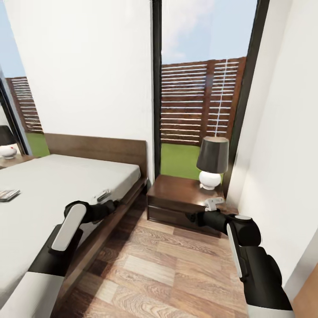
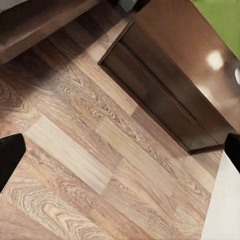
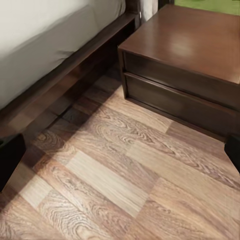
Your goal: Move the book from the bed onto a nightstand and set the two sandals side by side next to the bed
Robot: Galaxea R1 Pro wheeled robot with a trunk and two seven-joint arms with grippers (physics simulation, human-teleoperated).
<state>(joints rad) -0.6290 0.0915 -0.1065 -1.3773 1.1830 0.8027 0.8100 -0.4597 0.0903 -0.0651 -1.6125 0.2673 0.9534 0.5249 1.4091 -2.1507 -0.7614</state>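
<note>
The book [image 1: 9,194] lies flat on the bed [image 1: 62,185] near the head view's left edge, well away from both arms. A dark brown nightstand [image 1: 176,190] with two drawers stands right of the bed; it also shows as the nightstand [image 2: 170,65] and the nightstand [image 3: 190,50]. My left gripper [image 1: 102,194] hovers at the bed's right edge, its dark fingertips [image 2: 10,155] wide apart and open. My right gripper [image 1: 213,203] hangs by the nightstand's front right corner, fingertips [image 3: 10,157] spread, empty. The sandals are out of view.
A dark-shaded lamp [image 1: 212,161] with a white base stands on the nightstand's back right. A second nightstand [image 1: 15,160] with its lamp [image 1: 7,145] sits beyond the bed. White wall [image 1: 282,154] runs close on the right. Wood-plank floor [image 1: 163,265] lies between bed and nightstand.
</note>
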